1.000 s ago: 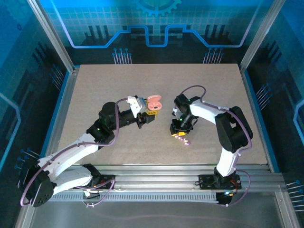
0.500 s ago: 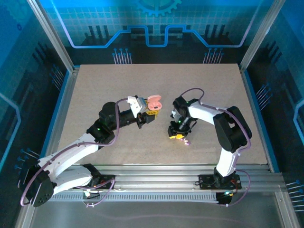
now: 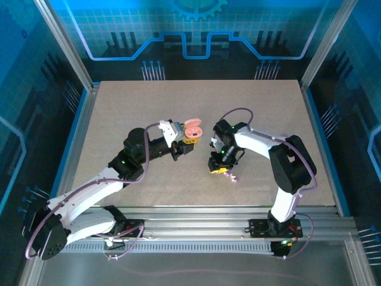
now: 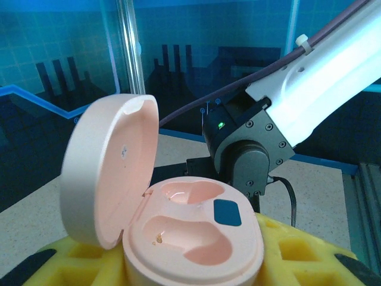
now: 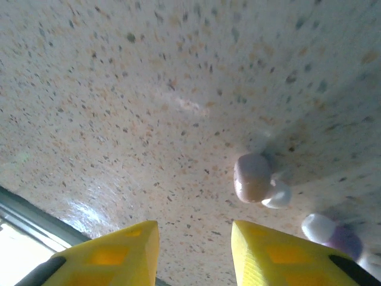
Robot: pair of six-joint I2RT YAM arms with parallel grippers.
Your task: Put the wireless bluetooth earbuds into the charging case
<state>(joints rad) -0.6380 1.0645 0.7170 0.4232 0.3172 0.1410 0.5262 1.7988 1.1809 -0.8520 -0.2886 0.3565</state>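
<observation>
Left fingers, yellow foam pads, are clamped on the base of the pale pink oval plastic charging case. They hold it up off the speckled beige counter, lid hinged back to the left, both moulded wells facing up with nothing seated in either. That arm has not budged over the last second.

Right fingers, same yellow pads, stand a narrow gap apart with only bare counter between them, so they carry nothing. Over the last second the right arm has slid a little toward the case, and the gap has eased slightly narrower.

Task pieces:
- The small lilac-pink earbud with a white tip lies on the counter ahead of the right-hand pad, off the line of the gap.
- The second white-and-lilac earbud lies near it, further right, apart from it.
- From above they read as a short row of pale specks just beside the right fingers.

What it means for you: the slide looks to have carried the gap away from the buds rather than over one. No bud is picked yet, but the case is held, so the task sits partway along. You'd want the gap back over the nearer bud before closing. It's tiny and rounded, likely to squirt out from soft pads
</observation>
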